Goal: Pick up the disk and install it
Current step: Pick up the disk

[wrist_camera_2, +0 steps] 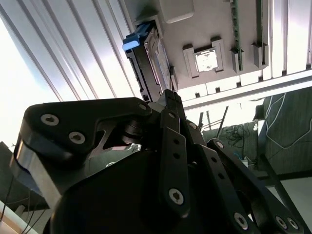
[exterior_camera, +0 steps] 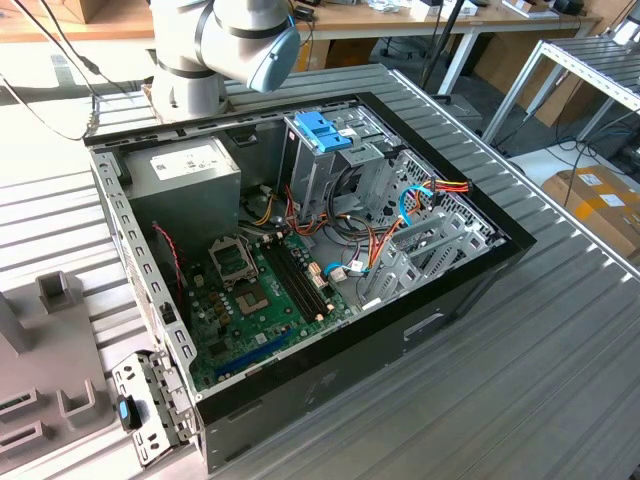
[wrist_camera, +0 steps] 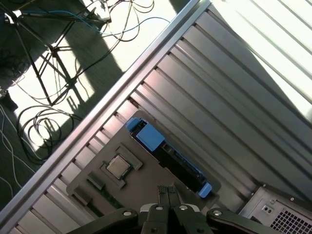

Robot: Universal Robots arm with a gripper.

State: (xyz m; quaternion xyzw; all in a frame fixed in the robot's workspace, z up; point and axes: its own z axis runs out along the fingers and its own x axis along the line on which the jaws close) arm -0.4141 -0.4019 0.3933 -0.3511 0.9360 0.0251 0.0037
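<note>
The disk [wrist_camera: 168,152] stands on its edge in a slot of a grey holder plate [wrist_camera: 146,183], with blue rails at both of its ends. In the second wrist view the disk [wrist_camera_2: 147,58] is dark, with a blue rail tip at one end. My gripper [wrist_camera: 168,191] hangs above the holder plate, a short way off the disk and not touching it. Its two fingertips are pressed together with nothing between them. In the second wrist view the gripper [wrist_camera_2: 168,97] points its tips toward the disk.
A processor chip [wrist_camera: 118,167] lies in a recess of the holder plate beside the disk. The open computer case [exterior_camera: 470,290] stands on the ribbed metal table [exterior_camera: 560,380], with a blue bracket [exterior_camera: 322,130] in its drive cage and a grey power supply [exterior_camera: 190,170].
</note>
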